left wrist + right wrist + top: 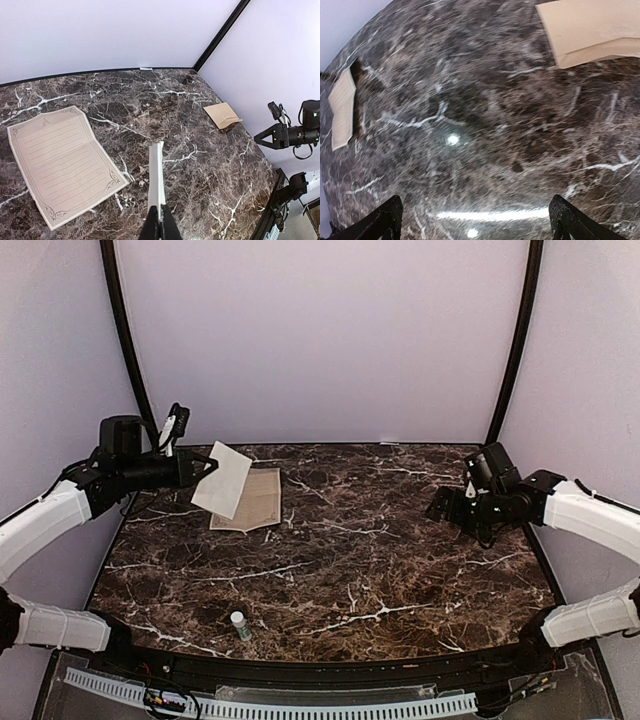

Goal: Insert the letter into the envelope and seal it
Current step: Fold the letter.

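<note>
**A:** The left gripper is pinched shut on one edge of the white sheet and holds it in the air over the table's far left. The right gripper gapes wide and carries nothing.

**B:** What's under them?

**A:** A table of dark brown marble, white-veined, glossy and hard. Paper would probably slide on it.

**B:** And the sheet?

**A:** Thin, light and floppy, a mere sliver edge-on. I'd expect it to sag and flutter, so grip near an edge and move gently. Beneath it the cream page lies flat, ruled and scroll-cornered, with a fold crease across it.

**B:** The envelope?

**A:** The envelope is kraft brown, stiffer-looking and flat, lying at the far right near the right gripper, well apart from the sheet. I'd take it by an edge. A small bottle stands near the front.
</note>
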Tool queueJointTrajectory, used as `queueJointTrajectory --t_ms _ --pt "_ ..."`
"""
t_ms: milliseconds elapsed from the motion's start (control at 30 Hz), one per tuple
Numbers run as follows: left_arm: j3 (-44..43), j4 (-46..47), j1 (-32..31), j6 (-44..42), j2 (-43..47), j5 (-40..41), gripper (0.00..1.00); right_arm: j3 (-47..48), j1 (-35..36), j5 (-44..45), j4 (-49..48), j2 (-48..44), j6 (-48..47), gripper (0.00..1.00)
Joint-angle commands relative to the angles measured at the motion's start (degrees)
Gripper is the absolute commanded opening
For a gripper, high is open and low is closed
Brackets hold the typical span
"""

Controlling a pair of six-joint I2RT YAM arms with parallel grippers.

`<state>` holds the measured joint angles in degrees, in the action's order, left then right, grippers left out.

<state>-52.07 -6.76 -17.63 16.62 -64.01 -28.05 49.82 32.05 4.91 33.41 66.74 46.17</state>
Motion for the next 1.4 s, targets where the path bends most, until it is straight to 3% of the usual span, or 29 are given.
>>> queueJointTrajectory --t_ms 0,333,633,933,1367 --pt "3.96 8.61 3.74 -1.14 1.24 -5.25 0.0 -3.05 -8.85 -1.81 -2.89 2.48 0.05 0.98" --pt "5.12 11.28 6.44 0.92 1.71 -9.6 0.0 -4.97 -21.42 2.88 -10.14 8.98 2.74 0.97" --pt "5.67 10.4 6.54 0.16 3.28 -8.62 0.0 -3.19 -30.18 0.85 -17.46 17.96 2.84 0.85" --pt "5.82 10.83 7.84 0.74 3.17 -10.35 0.0 2.1 -33.89 0.43 -18.4 25.12 0.15 0.75" --pt "6.19 13.52 11.09 3.27 1.65 -15.02 0.0 4.22 -34.46 2.04 -17.42 21.16 0.22 0.73"
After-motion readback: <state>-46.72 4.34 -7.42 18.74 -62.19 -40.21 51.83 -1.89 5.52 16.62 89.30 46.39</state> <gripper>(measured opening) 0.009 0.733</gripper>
